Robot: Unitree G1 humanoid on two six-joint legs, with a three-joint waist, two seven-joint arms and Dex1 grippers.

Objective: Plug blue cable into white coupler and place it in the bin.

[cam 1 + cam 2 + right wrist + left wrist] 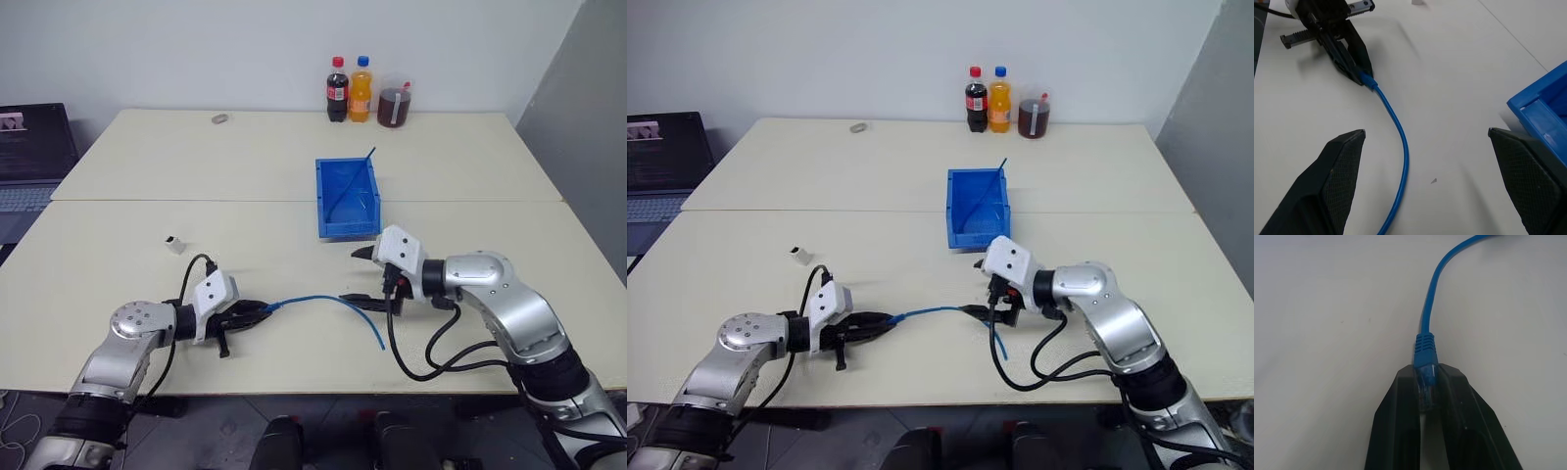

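Observation:
The blue cable [323, 300] lies in a shallow curve on the table's near middle. My left gripper [261, 310] is shut on the cable's clear plug [1426, 384], and the blue boot sticks out just past the fingertips. My right gripper [361, 276] hovers open above the cable's other end, its two black fingers [1339, 166] wide apart with nothing between them. The white coupler [175, 244] sits alone on the table to the left, beyond the left gripper. The blue bin [350, 228] stands at the table's centre, just beyond the right gripper.
A thin dark-blue strand [359, 176] leans inside the bin. Two bottles [349, 90] and a jar of dark liquid [395, 103] stand at the far edge. A small grey round item [219, 118] lies far left. A laptop [29, 157] sits off the left side.

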